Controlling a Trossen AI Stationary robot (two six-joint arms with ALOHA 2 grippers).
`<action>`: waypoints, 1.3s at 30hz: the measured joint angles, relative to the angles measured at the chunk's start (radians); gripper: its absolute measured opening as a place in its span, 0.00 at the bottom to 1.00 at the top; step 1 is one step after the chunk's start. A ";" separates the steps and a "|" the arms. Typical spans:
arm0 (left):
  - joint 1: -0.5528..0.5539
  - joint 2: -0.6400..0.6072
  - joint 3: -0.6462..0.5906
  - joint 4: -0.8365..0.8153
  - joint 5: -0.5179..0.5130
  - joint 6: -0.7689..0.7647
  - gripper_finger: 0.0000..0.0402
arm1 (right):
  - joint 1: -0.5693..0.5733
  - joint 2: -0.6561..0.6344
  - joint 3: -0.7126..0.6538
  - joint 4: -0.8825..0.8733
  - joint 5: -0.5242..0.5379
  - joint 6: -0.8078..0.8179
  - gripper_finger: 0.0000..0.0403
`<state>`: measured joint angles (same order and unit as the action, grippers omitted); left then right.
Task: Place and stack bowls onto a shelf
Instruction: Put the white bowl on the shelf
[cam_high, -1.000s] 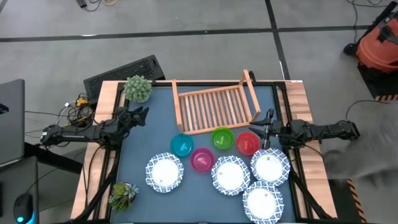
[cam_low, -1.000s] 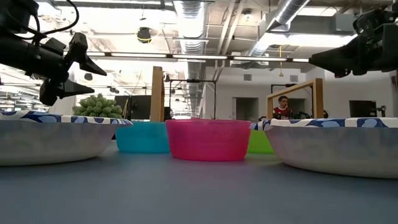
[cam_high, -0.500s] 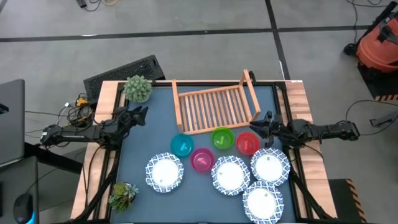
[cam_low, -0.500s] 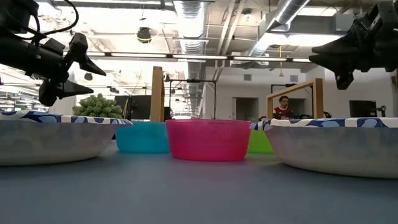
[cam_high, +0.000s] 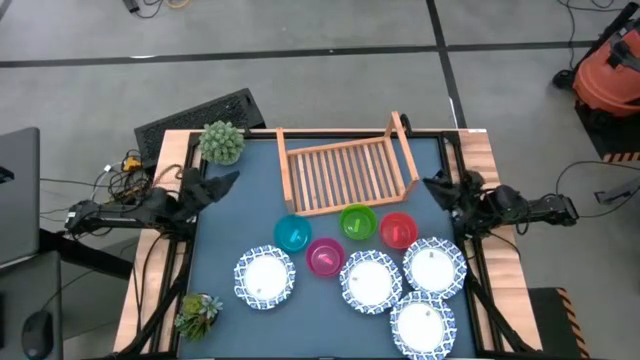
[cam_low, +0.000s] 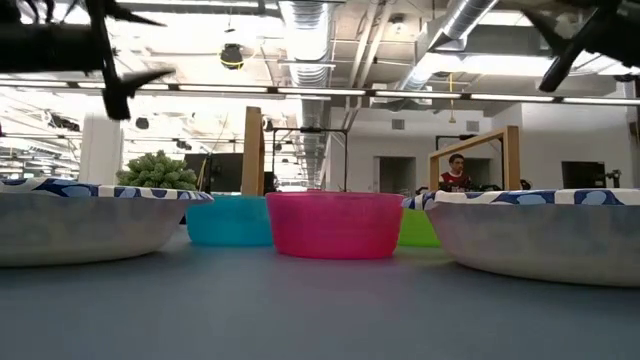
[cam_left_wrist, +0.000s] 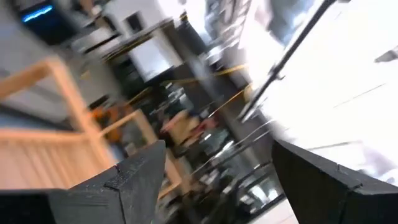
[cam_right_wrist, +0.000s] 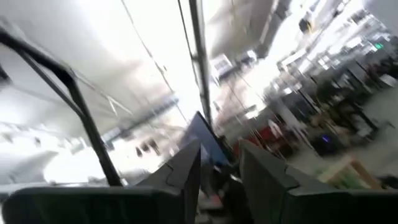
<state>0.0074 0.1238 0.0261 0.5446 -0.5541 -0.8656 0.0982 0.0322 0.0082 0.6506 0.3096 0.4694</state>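
Note:
The teal (cam_high: 292, 233), magenta (cam_high: 326, 257), green (cam_high: 357, 222) and red (cam_high: 398, 230) bowls stand on the blue table top in front of the wooden shelf (cam_high: 345, 172). The white bowls with blue rims (cam_high: 265, 277) (cam_high: 370, 281) (cam_high: 434, 266) lie nearer the front edge, with another one (cam_high: 422, 325) at the very front. My left gripper (cam_high: 215, 183) is open and empty above the table's left edge, tipped upward (cam_left_wrist: 217, 168). My right gripper (cam_high: 440, 185) is open and empty above the right edge, right of the shelf, also tipped upward (cam_right_wrist: 219, 168).
A round green plant (cam_high: 221, 142) stands at the far left corner and a second plant (cam_high: 198, 313) at the near left. A black slab (cam_high: 200, 115) lies behind the table. The shelf's raised rail (cam_high: 403, 150) stands close to my right gripper.
Both grippers have risen and tipped upward, so the wrist views now look at the ceiling. My left gripper is still near the table's left edge. My right gripper has drawn back toward the right edge. The bowls and shelf have kept still.

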 joint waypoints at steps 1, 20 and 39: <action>0.000 0.000 0.000 0.043 -0.001 0.023 0.70 | 0.000 0.000 0.000 0.026 0.000 0.007 0.33; 0.001 0.088 0.219 0.039 0.089 0.109 0.70 | -0.005 0.004 0.246 -0.183 0.264 -0.149 0.33; 0.000 0.313 0.515 -0.416 0.105 0.189 0.70 | 0.005 0.707 1.010 -2.060 -0.029 0.379 0.44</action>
<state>0.0078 0.4370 0.5411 0.1290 -0.4496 -0.6768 0.1028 0.7388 1.0183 -1.4089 0.2811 0.8486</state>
